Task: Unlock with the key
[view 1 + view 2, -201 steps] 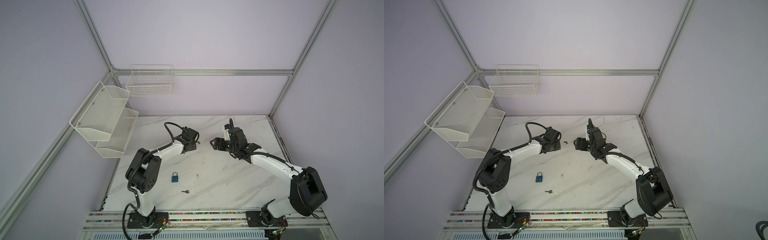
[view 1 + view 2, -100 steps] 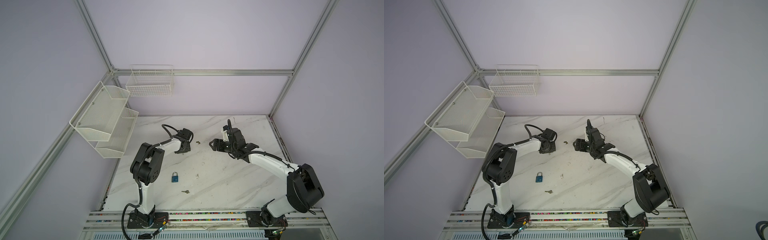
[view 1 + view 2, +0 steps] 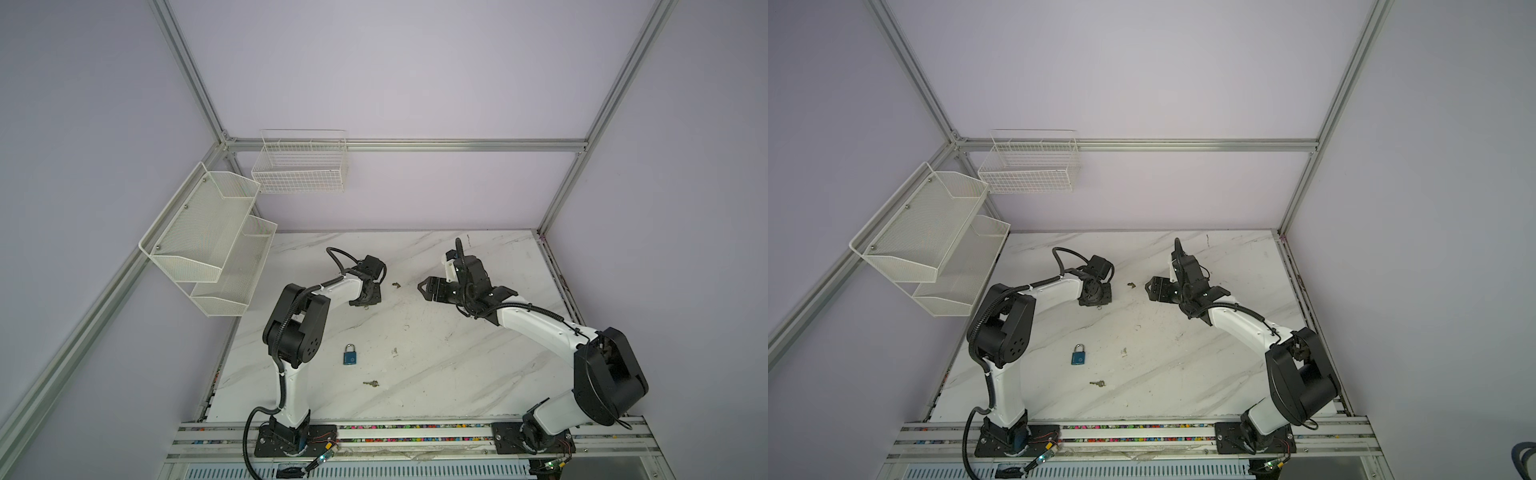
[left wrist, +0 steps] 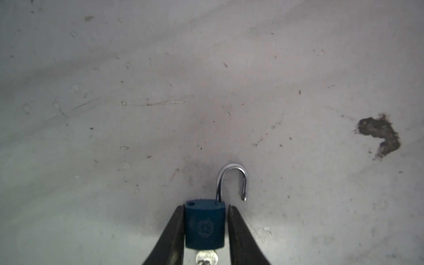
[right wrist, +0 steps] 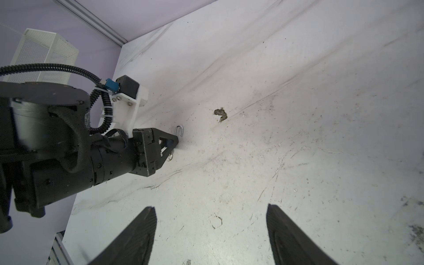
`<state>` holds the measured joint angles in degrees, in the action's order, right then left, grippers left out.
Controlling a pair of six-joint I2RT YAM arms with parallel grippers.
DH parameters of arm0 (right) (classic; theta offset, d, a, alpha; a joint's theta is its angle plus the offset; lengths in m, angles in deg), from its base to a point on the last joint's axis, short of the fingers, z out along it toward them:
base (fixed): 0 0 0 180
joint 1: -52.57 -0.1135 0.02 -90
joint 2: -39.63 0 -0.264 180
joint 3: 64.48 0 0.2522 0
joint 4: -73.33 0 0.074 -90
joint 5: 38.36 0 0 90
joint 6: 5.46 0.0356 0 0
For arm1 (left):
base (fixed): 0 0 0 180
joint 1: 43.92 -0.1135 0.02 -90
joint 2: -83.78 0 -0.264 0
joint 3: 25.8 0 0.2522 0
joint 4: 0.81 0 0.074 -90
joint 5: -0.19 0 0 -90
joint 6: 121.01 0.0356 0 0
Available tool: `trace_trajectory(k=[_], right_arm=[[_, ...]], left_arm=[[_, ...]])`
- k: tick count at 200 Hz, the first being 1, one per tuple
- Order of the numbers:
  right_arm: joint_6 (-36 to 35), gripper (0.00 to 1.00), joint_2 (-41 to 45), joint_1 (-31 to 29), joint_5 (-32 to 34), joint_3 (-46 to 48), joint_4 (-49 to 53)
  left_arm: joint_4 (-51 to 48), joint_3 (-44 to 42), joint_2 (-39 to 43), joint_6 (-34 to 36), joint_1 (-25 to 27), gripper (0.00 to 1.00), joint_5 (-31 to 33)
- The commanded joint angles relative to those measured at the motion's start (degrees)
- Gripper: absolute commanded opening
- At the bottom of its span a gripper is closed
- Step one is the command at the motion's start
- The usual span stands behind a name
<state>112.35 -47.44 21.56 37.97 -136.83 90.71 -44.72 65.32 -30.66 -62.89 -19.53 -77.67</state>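
Left of centre in both top views, left gripper [image 3: 366,302] [image 3: 1098,302] pointing down at table [image 3: 457,365]. In left wrist view, its jaws standing narrow, flanking blue padlock [image 4: 204,226]; whether pressing it, cannot tell. Shackle [image 4: 232,176] standing open, one end hanging clear of body. Key [image 4: 206,257] sticking in padlock's base. Right gripper [image 3: 424,286] hovering right of centre, jaws spreading wide, holding nothing. Second padlock [image 3: 350,354], shackle closed, lying lower left of centre; loose key [image 3: 371,383] lying just below it. Dark stain [image 3: 396,285] sitting between grippers.

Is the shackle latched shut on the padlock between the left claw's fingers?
No, the shackle stands open, free end clear of the padlock.
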Motion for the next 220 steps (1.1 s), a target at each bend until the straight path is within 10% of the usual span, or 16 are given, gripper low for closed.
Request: trace_trajectory(k=[1,118,220], right_arm=[[-0.5,0.79,0.0,0.3,1.5,0.5,0.0],[-4.1,0.78,0.4,-6.8,3.0,-3.0,8.8],[-6.1,0.78,-3.9,-26.8,10.7,-3.1,10.4]], left_arm=[[-1.4,3.9,1.5,0.6,-0.3,0.43,-1.6],[-1.3,-11.6,27.4,-4.6,-0.3,1.00,-5.5],[0.7,-30.5,59.7,-11.6,-0.5,1.00,-3.7]])
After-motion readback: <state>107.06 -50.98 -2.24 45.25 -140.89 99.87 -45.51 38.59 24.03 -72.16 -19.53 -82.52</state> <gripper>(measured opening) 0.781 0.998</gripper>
